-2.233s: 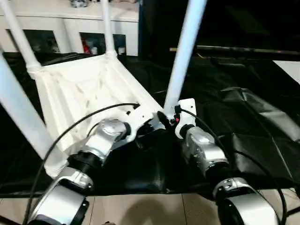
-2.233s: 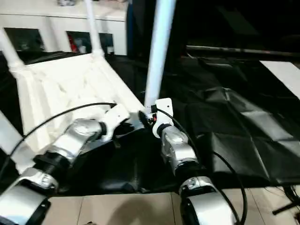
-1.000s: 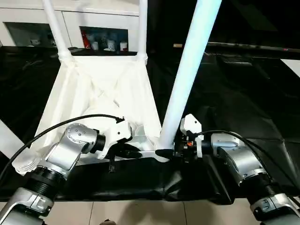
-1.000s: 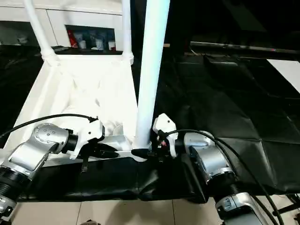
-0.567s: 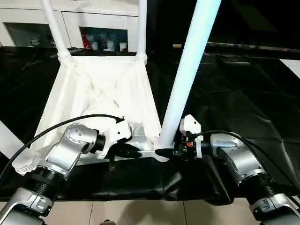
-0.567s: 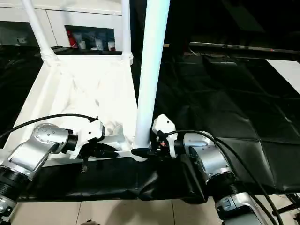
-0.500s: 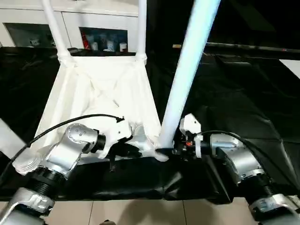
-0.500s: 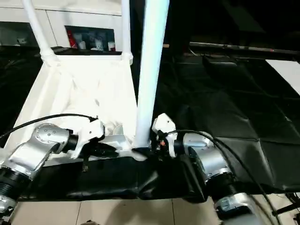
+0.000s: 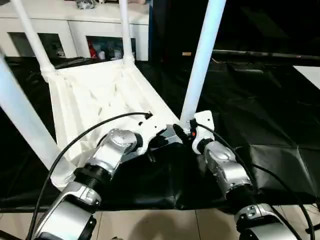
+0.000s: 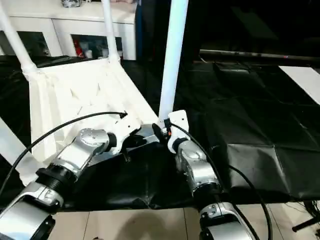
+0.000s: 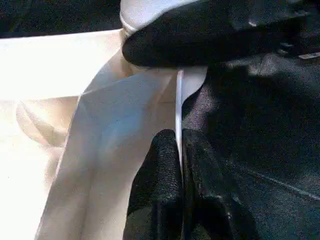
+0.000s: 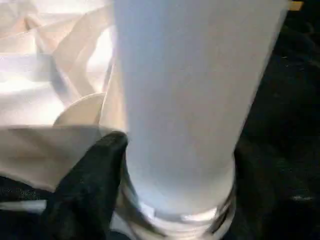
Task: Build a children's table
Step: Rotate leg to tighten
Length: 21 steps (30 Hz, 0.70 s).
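Note:
The white children's table [image 9: 95, 95] lies upside down on black cloth, ribbed underside up, with its legs standing in the corner sockets. My left gripper [image 9: 159, 141] is shut on the thin rim [image 11: 178, 100] of the top beside the near-right corner, and its fingers [image 11: 160, 175] pinch the edge. My right gripper [image 9: 184, 131] is shut around the base of the near-right leg [image 9: 200, 65], just above its socket. In the right wrist view that leg [image 12: 190, 90] stands close up, with a black finger [image 12: 90, 185] against its side.
A white glass-door cabinet [image 9: 80, 30] stands behind the table. Black cloth [image 9: 260, 110] spreads to the right, with a white sheet [image 9: 310, 70] at its far edge. Tiled floor [image 9: 150, 225] shows along the front. A black cable [image 9: 75, 145] loops over my left forearm.
The table has turned: its near-right corner, with both grippers on it, now sits farther from me, and the near-left leg has swung into the left foreground. Both grips are unchanged.

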Available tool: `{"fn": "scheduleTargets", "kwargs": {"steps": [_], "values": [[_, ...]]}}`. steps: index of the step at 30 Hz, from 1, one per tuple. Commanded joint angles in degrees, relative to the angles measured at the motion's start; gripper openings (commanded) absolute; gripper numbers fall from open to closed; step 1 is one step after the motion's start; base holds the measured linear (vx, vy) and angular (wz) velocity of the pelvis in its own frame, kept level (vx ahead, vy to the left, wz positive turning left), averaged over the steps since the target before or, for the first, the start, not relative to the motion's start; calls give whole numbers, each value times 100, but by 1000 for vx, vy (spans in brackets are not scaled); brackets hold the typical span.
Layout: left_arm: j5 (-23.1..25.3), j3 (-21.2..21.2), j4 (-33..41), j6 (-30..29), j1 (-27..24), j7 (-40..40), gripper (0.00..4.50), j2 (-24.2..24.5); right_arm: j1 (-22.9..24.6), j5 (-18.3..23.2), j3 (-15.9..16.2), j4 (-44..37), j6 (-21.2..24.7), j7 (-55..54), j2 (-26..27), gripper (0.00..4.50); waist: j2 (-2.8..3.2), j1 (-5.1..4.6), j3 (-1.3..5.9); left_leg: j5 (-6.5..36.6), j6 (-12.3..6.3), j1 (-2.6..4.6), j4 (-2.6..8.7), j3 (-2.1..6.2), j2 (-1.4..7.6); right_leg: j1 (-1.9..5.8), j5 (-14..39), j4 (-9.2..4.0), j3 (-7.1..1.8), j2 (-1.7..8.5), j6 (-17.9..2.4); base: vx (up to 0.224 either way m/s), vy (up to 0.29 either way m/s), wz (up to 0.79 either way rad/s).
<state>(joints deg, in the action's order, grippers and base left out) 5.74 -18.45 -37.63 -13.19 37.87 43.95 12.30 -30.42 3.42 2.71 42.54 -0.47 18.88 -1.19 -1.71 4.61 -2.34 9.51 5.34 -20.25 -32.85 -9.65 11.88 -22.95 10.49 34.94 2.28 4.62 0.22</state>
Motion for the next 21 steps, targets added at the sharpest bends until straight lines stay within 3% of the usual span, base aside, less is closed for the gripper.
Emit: {"fn": "scheduleTargets", "kwargs": {"steps": [1, 3, 4, 10, 13, 18, 21], "values": [[81, -41, -144, 125, -66, -84, 0, 4, -4, 49, 222, 54, -3, 470, 122, 363, -32, -47, 281, 2102, -8, -3, 426, 12, 38, 159, 2657, -583, -140, 257, -516, 0, 0, 0], [44, -46, -65, 255, -130, 170, 0, 182, -47, 108, 239, -105, 14, 846, -92, 386, -34, -65, 278, 2134, -24, 16, 416, 3, 34, 140, 2661, -589, -143, 254, -553, 0, 0, 0], [43, -45, -62, 259, -132, 179, 0, 188, -48, 110, 241, -112, 16, 861, -101, 390, -60, -69, 280, 2113, -48, 8, 415, -2, 32, 153, 2661, -593, -142, 251, -558, 0, 0, 0], [-159, -110, 350, 663, -398, 1238, 0, 757, 181, 348, 616, -1093, 382, 2742, -1095, 396, -59, -61, 298, 1695, -197, -49, 412, -7, 70, 225, 2123, -525, -160, 257, -700, 0, 0, 0], [-339, -159, 642, 745, -550, 1820, 0, 1009, 274, 463, 690, -1452, 563, 3408, -1485, 396, -45, -80, 307, 1483, -230, -64, 397, -27, 80, 221, 1641, -461, -166, 242, -905, 0, 0, 0], [-487, -230, 1015, 664, -710, 2406, 0, 1292, 333, 618, 781, -1839, 850, 3948, -1810, 396, -22, -48, 342, 1030, -345, -16, 352, -61, 90, 239, 496, -341, -165, 211, -1348, 11, 1, 0], [-536, -231, 1128, 622, -757, 2526, 0, 1328, 357, 548, 907, -1928, 912, 4092, -1911, 396, -21, -3, 336, 1008, -350, -11, 341, -75, 88, 243, 478, -337, -166, 217, -1377, 0, 0, 0]]}}
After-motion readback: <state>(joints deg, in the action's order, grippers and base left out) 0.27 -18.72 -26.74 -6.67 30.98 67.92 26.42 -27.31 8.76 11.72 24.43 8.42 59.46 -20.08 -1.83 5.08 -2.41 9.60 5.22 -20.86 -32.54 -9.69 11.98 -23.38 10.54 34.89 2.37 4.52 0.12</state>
